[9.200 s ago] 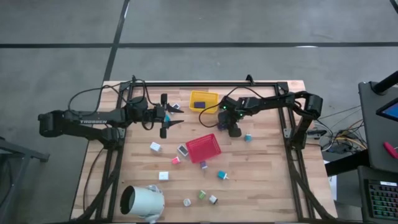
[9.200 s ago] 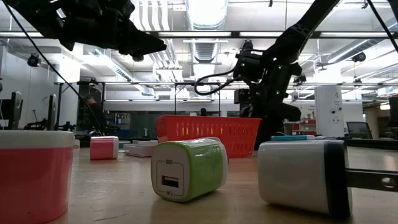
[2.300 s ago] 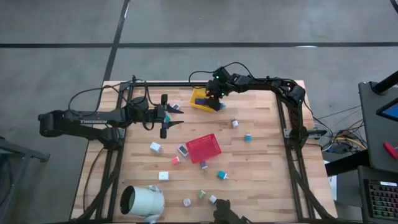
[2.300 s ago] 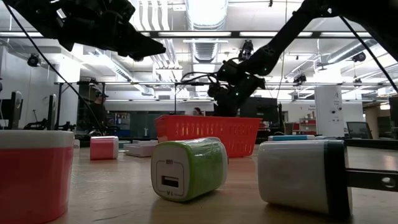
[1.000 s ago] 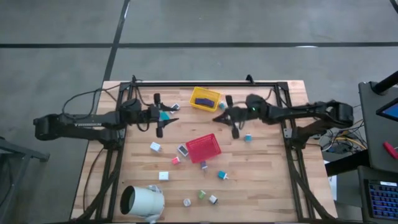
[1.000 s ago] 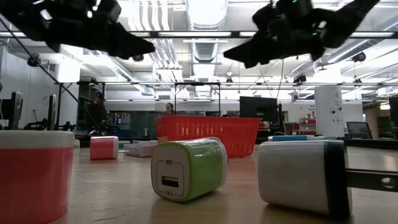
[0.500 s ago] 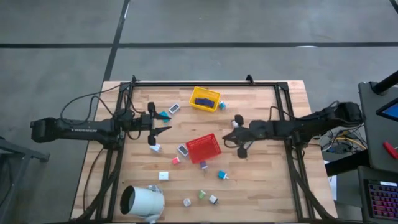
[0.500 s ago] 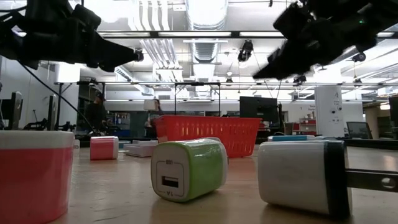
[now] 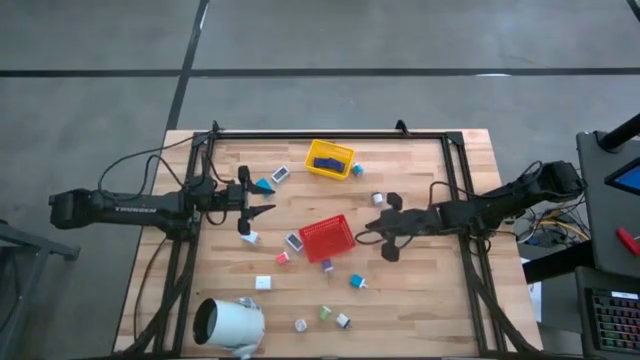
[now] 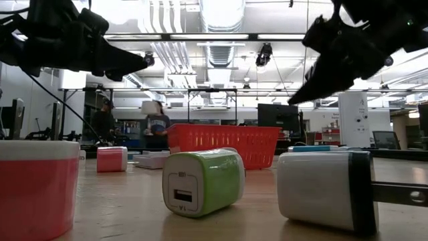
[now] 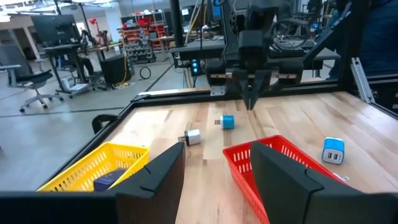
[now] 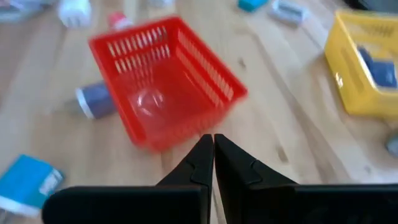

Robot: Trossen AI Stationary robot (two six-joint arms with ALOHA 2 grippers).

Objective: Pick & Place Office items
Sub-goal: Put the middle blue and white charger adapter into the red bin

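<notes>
We are holding the right gripper (image 12: 213, 149) pinched narrow and empty just short of the red tray (image 12: 163, 81); the left gripper (image 11: 214, 171) is gaping part-open, and drifting forward risks shoving 1 tray.

A: What colours are the trays?
B: One tray (image 9: 326, 238) is red with slatted mesh walls; the other tray (image 9: 330, 160) is yellow, with a navy piece (image 9: 325, 161) inside.
A: And the loose pieces?
B: In the low view, a green block (image 10: 202, 181), a pink one (image 10: 112, 159), and a white one with a dark end (image 10: 326, 189). The table (image 9: 420, 280) is pale striped wood.
</notes>
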